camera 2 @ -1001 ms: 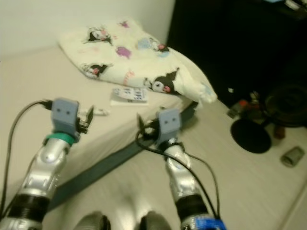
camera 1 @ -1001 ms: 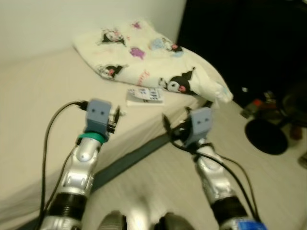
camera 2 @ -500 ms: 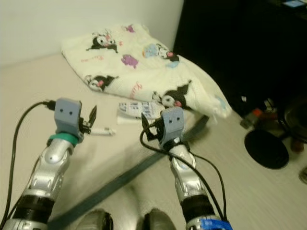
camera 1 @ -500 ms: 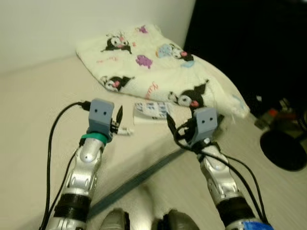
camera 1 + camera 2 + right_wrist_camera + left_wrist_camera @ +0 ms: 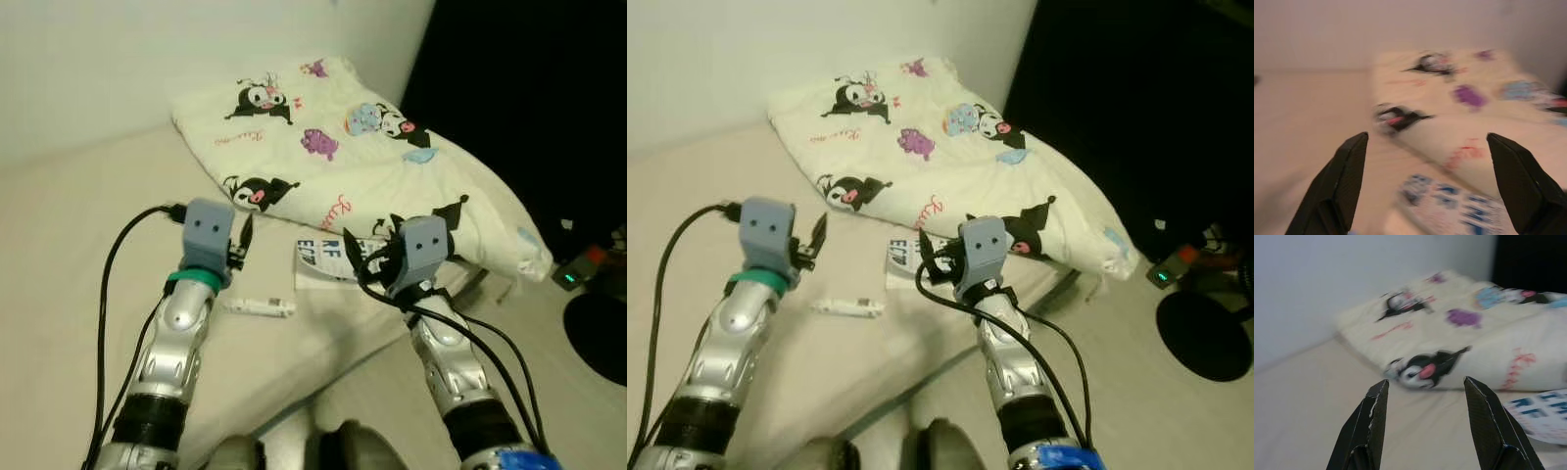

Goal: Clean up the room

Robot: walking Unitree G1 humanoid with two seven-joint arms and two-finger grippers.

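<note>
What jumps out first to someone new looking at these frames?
The cream cartoon-print blanket, folded on the bed by the wall. In front of it lie a blue-lettered white packet and a small white tube on the mattress. Both arms reach over them: left hand and right hand open, holding nothing.

Soft, even indoor light falls on the pale bed [image 5: 78, 255], while the room's right side sinks into near black. Both wrist views are motion-blurred, the right one more heavily.
</note>
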